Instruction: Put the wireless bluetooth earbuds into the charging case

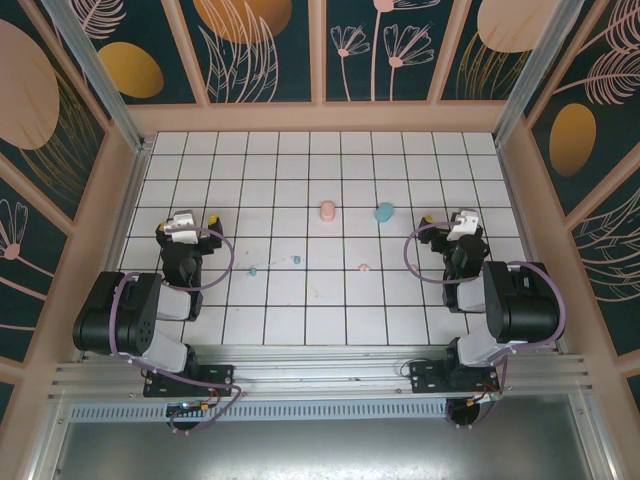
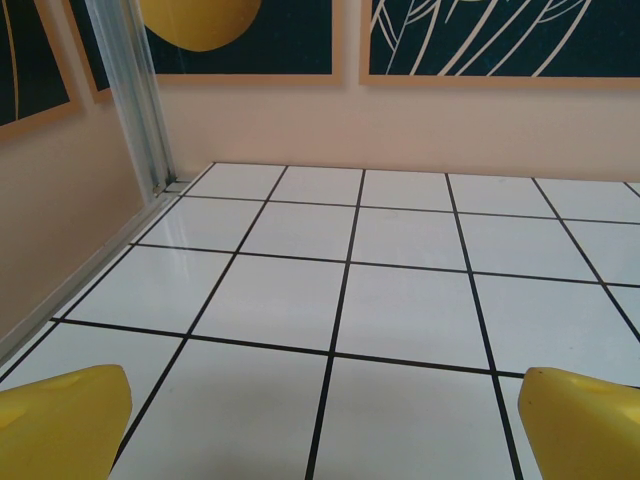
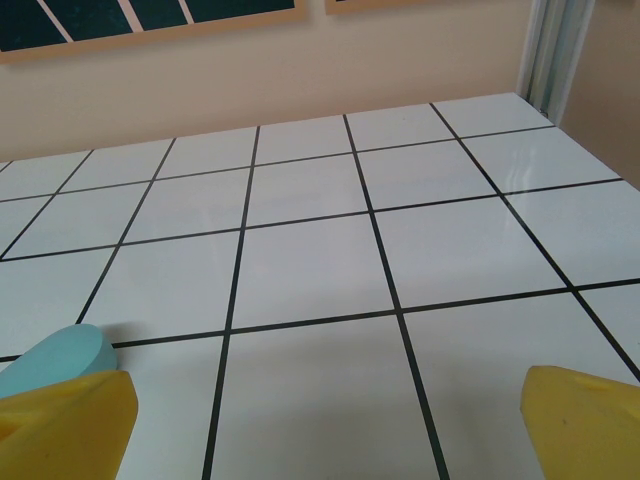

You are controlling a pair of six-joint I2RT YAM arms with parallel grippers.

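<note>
Earbuds lie loose on the white tiled table (image 1: 300,160), four of them in a rough row across its middle. One teal earbud (image 1: 252,270) is on the left, a second teal earbud (image 1: 296,260) is near it to the right, and two pink earbuds lie further right. All four rest on bare tiles, apart from each other and from both cases.

Beyond them, toward the back wall (image 1: 320,118), sit the pink charging case (image 1: 327,210) and the teal charging case (image 1: 384,212), near each other but not touching. They are too small to tell whether either lid is up or what is inside.

The left gripper (image 1: 187,218) is over the left side of the table, well apart from the earbuds. Its yellow fingers (image 2: 60,425) are spread wide with only tiles between them.

The right gripper (image 1: 452,222) is at the right side, near the teal charging case. It is spread just as wide and holds nothing. In the right wrist view the rounded edge of that case (image 3: 55,355) shows just behind the left-hand finger.
</note>
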